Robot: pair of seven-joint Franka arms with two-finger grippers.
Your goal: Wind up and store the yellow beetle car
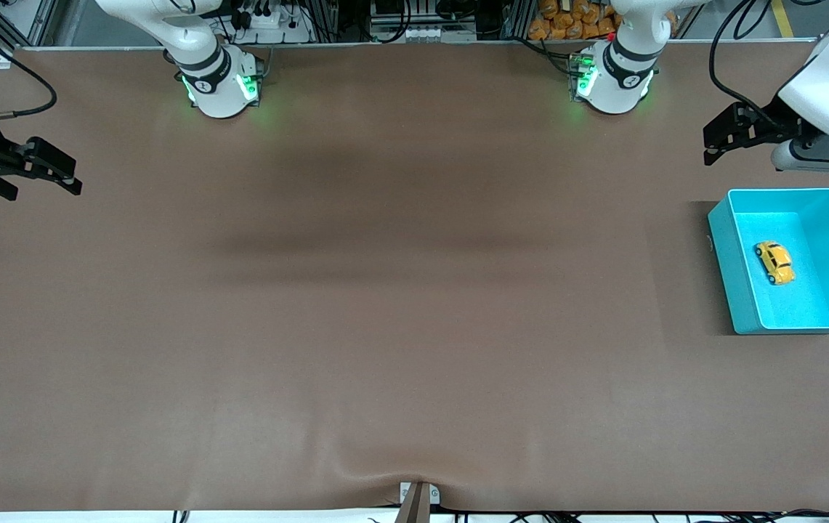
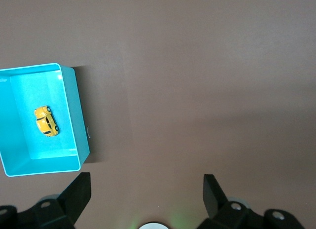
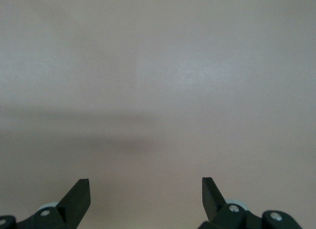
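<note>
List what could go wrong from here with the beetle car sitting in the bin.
1. The yellow beetle car already lies in the teal bin; if it was wound, it might roll into a wall.
2. The open left gripper hangs over bare table beside the bin; a careless move could nudge the bin's rim.
3. The right gripper waits open at the right arm's end, little risk.

Robot lab: aluminium framing (image 1: 414,22), cables (image 1: 737,51)
</note>
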